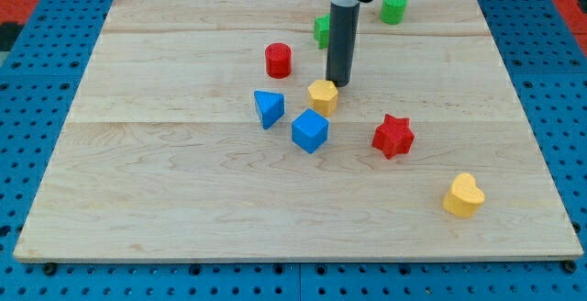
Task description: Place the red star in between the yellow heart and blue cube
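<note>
The red star (393, 136) lies right of the board's middle. The blue cube (310, 130) sits to its left, near the middle. The yellow heart (463, 195) lies toward the view's bottom right. My rod comes down from the view's top and my tip (336, 83) rests just above and right of a small yellow block (323, 94), touching or nearly touching it. The tip is up and left of the red star, well apart from it.
A blue triangle block (269, 108) lies left of the blue cube. A red cylinder (278, 60) stands up and left of the tip. A green block (322, 31) is partly hidden behind the rod. A green cylinder (393, 7) stands near the top edge.
</note>
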